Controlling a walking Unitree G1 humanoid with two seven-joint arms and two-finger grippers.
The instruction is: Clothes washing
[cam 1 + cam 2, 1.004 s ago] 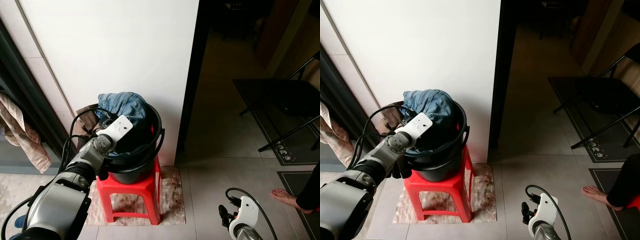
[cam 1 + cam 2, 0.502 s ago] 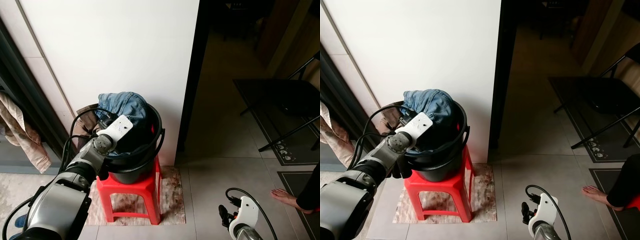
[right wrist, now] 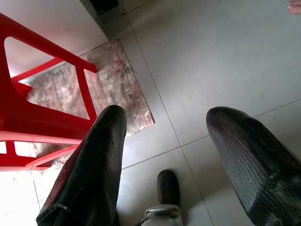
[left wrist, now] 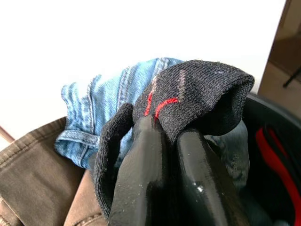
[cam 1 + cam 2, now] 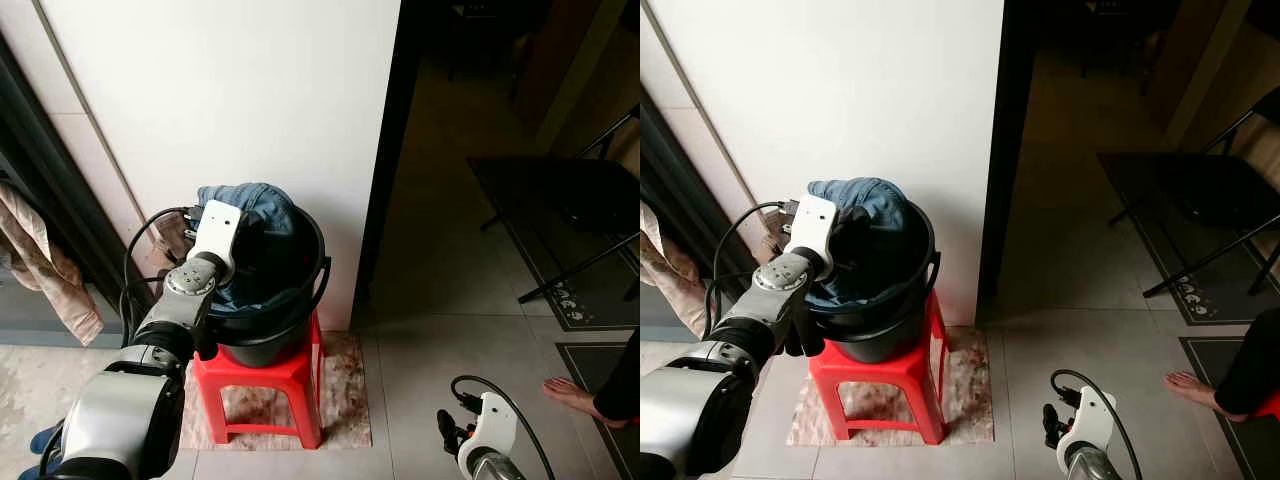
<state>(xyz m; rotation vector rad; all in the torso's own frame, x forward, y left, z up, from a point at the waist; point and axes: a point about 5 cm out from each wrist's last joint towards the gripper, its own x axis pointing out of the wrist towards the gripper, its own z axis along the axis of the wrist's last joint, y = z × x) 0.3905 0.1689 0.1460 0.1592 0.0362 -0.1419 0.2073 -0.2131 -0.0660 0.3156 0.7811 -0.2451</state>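
A black bucket (image 5: 292, 325) stands on a red plastic stool (image 5: 268, 374) against the white wall. Blue jeans (image 5: 255, 200) are heaped over its back rim, and a brown garment (image 4: 33, 179) hangs beside them. My left gripper (image 4: 167, 129) is over the bucket's back left, shut on a black cloth with red stripes (image 4: 202, 94) that drapes over both fingertips. More dark and red fabric lies inside the bucket (image 4: 270, 150). My right gripper (image 3: 168, 114) hangs open low by the floor, to the right of the stool.
A patterned mat (image 5: 345, 400) lies under the stool. A beige cloth (image 5: 45, 270) hangs at the far left. To the right a dark doorway opens onto a black folding frame (image 5: 570, 215). A person's bare foot (image 5: 572, 392) rests on the tiles at the right.
My left gripper has risen and swung towards the bucket's back left rim, bringing the black cloth up with it. The right arm has not moved.
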